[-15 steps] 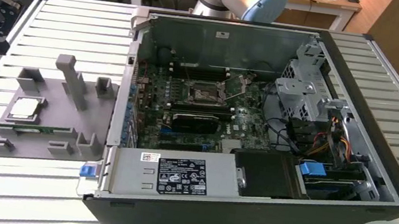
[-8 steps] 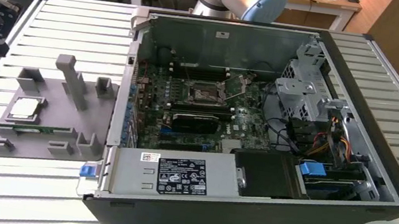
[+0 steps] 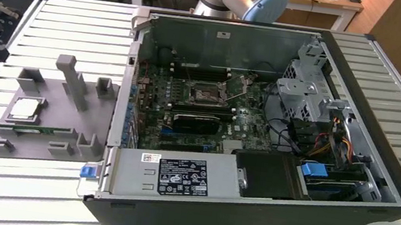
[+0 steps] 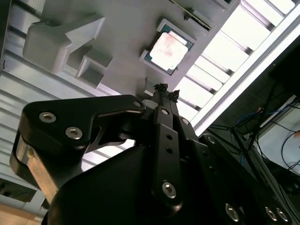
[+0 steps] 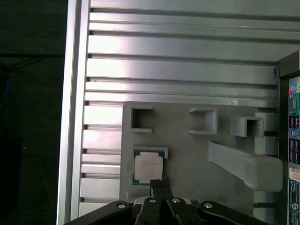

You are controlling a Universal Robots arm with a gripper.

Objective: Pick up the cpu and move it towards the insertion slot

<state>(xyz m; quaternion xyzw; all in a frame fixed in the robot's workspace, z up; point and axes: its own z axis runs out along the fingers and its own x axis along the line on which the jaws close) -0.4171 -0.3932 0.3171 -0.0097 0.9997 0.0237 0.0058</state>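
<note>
Cpu (image 3: 25, 108) in grey tray (image 3: 68, 115); end effector (image 5: 159, 183) close by, fingers together.
Slatted tabletop (image 3: 65, 19) carries an open PC case (image 3: 386, 114) and, at the exterior view's left, the tray. The slot (image 3: 204, 94) sits mid-motherboard inside the case, well apart from the tray. Cpu lies flat in a tray recess, shiny face up. In both wrist views the end effector's closed tips hang near the cpu, gripping nothing.
</note>
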